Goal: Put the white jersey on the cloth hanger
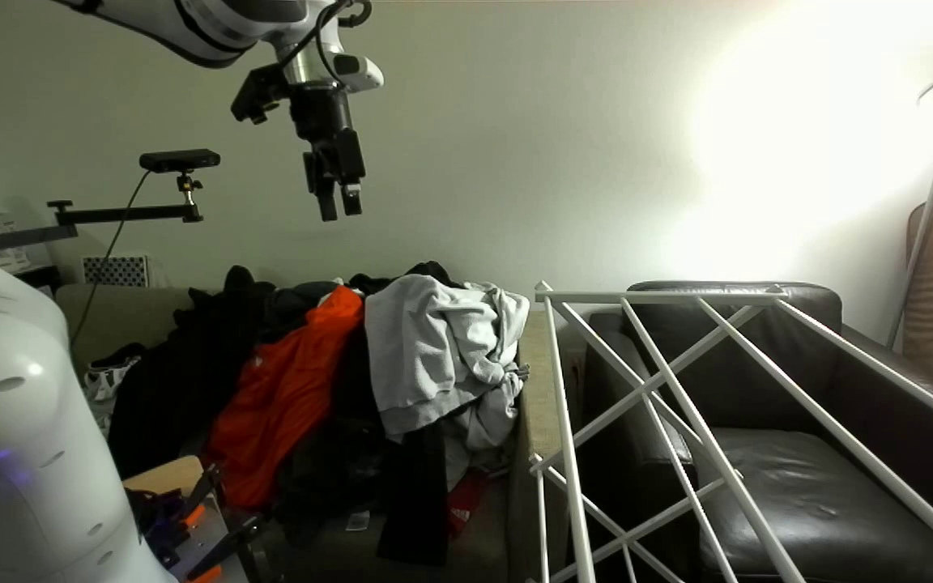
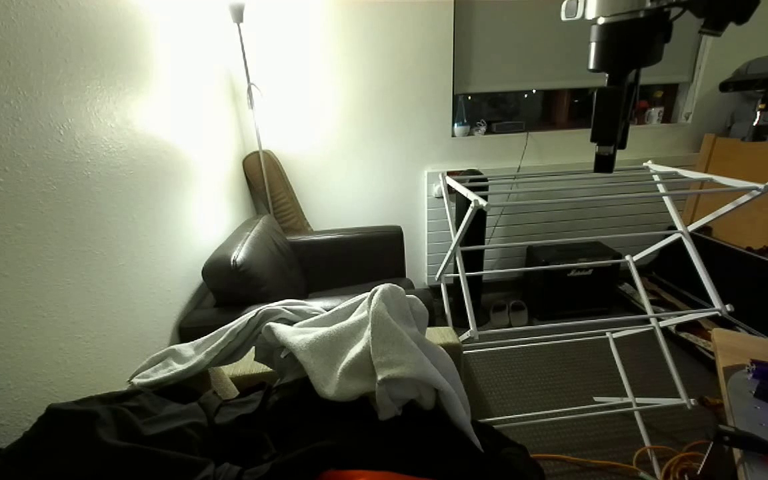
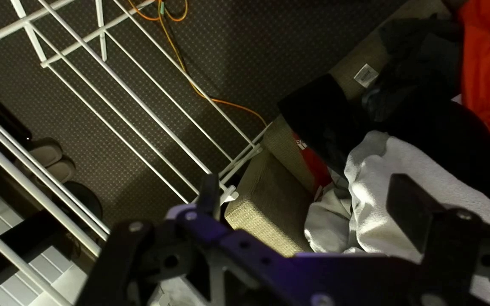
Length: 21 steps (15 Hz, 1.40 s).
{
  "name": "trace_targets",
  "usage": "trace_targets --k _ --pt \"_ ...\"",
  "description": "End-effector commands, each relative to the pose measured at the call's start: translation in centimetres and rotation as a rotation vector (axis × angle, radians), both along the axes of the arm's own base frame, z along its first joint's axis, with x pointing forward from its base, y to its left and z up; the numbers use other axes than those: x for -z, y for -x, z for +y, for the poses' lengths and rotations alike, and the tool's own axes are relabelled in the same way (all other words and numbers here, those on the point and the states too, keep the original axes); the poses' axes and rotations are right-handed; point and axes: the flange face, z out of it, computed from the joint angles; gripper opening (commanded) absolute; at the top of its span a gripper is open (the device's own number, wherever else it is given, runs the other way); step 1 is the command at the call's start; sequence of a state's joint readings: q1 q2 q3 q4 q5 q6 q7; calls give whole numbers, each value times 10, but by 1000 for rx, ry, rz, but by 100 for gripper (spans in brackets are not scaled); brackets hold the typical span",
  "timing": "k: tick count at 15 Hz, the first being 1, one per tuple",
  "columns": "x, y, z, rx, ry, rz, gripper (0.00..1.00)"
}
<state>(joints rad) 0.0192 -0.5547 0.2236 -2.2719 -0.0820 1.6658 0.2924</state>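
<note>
You have the white jersey (image 1: 430, 348) lying draped over the black clothes (image 1: 175, 397), just beside the beige sofa armrest (image 1: 538, 380); whether it touches the armrest, you cannot tell. The orange garment (image 1: 288, 397) lies on the same side, farther from the armrest than your jersey, and a piece of red fabric (image 1: 466, 498) shows low beside the armrest. Across the armrest from the jersey, your cloth hanger (image 1: 651, 387) stands near it, and the dark leather armchair (image 1: 807, 478) is on that side too. Your gripper (image 1: 340, 209) hangs well above the level of the armrest, apart from the jersey, with its fingers (image 3: 411, 212) spread wide. In the wrist view you see an orange cable (image 3: 236, 104) on the carpet (image 3: 270, 63), curving up near the armrest.
</note>
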Motion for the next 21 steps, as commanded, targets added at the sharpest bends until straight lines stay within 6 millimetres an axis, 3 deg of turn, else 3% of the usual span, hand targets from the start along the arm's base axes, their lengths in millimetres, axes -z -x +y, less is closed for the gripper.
trace_targets --k 1,6,13,17,21 --pt "5 -6 8 -22 -11 -3 100" --pt "17 -22 30 -89 -27 -4 100" --pt "37 -56 81 -235 -64 -10 100" --pt "46 -87 110 -310 -91 -4 100" --pt "59 -128 122 -349 -123 7 100"
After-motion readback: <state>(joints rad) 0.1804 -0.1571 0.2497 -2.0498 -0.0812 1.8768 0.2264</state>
